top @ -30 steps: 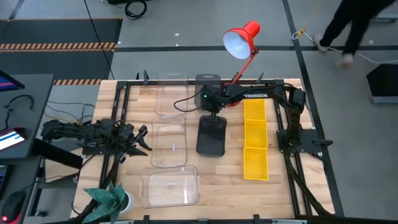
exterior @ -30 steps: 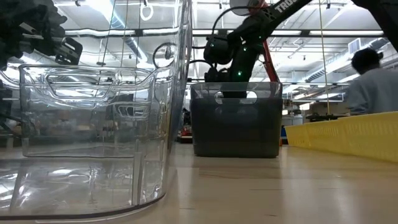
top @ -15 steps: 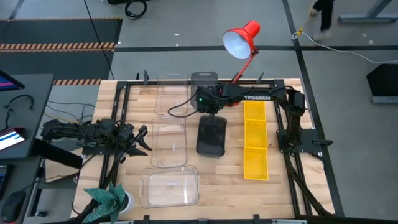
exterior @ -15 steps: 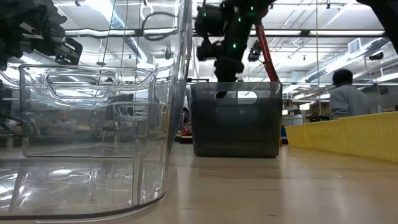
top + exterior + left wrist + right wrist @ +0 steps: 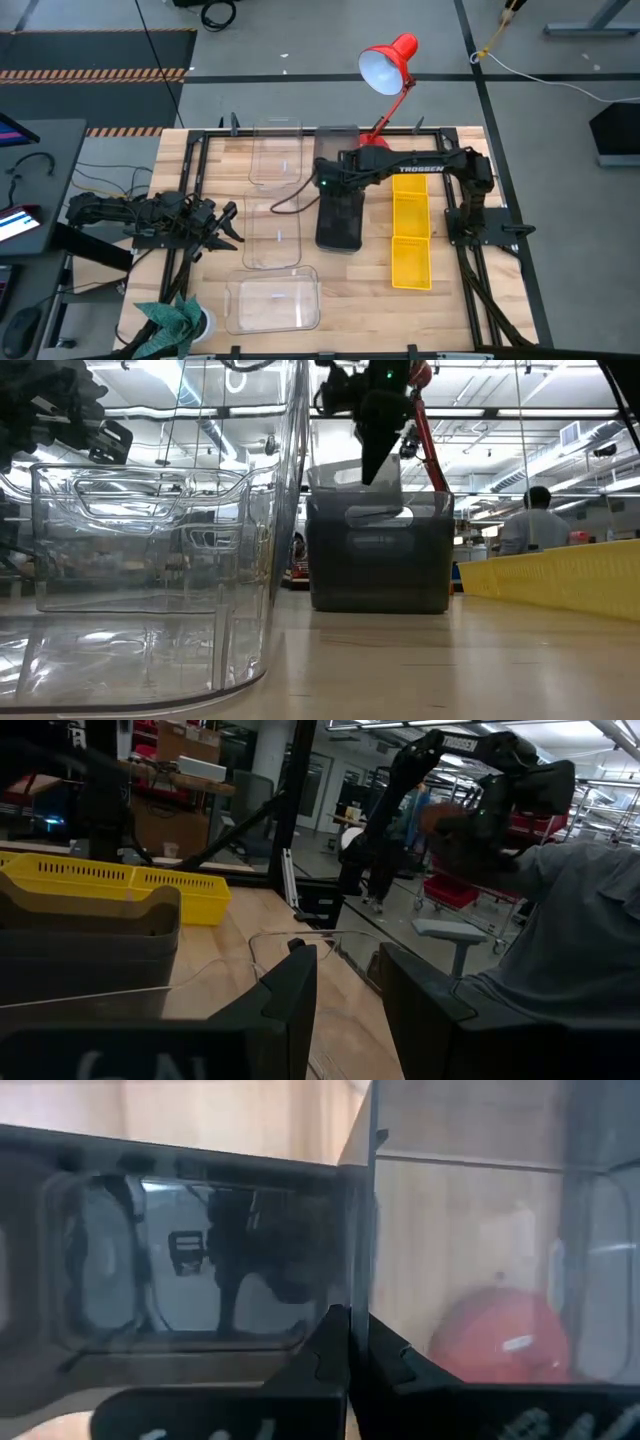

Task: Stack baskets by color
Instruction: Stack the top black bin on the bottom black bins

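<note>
The right hand hangs over the middle of the table, its fingers pinched together on the thin end wall of a dark grey basket. That basket hangs tilted in the air, just behind the grey stack and not yet in it. These bins look light and stiff, with slick plastic walls, so the rim edge is the sensible place to grip; a tilt could jam it while nesting. 3 clear baskets lie in a line on the left side, and the yellow baskets on the right. The left hand waits beside the clear ones, fingers partly apart, holding nothing.
</note>
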{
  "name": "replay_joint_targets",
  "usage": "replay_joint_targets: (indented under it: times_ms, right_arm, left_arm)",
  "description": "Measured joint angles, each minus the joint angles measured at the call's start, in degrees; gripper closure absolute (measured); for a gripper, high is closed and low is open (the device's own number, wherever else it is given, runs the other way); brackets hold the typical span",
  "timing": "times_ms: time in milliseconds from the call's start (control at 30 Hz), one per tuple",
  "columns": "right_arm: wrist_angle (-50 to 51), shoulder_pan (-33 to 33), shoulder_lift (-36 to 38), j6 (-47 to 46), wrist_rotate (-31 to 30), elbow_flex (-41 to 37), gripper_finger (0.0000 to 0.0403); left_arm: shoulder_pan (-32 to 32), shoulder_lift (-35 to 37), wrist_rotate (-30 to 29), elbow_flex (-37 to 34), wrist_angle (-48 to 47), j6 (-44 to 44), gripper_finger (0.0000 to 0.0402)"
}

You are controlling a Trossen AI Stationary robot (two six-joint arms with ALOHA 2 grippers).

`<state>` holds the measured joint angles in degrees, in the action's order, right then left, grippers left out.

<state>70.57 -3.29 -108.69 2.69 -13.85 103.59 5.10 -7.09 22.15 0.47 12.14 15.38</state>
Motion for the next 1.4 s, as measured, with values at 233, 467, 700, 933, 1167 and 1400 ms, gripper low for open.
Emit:
replay_joint_targets:
  times_ms: [233,467,700,933,1167,1400]
  right_arm:
    - [1.8,4.3,2.1,-9.7,-0.1,0.0,0.0398]
    - [1.8,10.5,2.2,-14.4,-2.3,-0.9,0.0398]
    - [1.0,16.0,2.2,-19.7,-5.9,-2.5,0.0398]
    - [-2.5,19.2,2.2,-23.8,-5.4,-5.6,0.0398]
    - [-6.2,21.6,2.2,-26.6,-4.1,-7.9,0.0398]
    - [-9.9,22.7,2.1,-27.3,-1.6,-9.8,0.0398]
  left_arm:
    - [0.0,0.0,0.0,0.0,0.0,0.0,0.0285]
    - [0.0,0.0,0.0,0.0,0.0,0.0,0.0285]
    - [0.0,0.0,0.0,0.0,0.0,0.0,0.0285]
    - [0.0,0.0,0.0,0.0,0.0,0.0,0.0285]
    - [0.0,0.0,0.0,0.0,0.0,0.0,0.0285]
    - [0.0,0.0,0.0,0.0,0.0,0.0,0.0285]
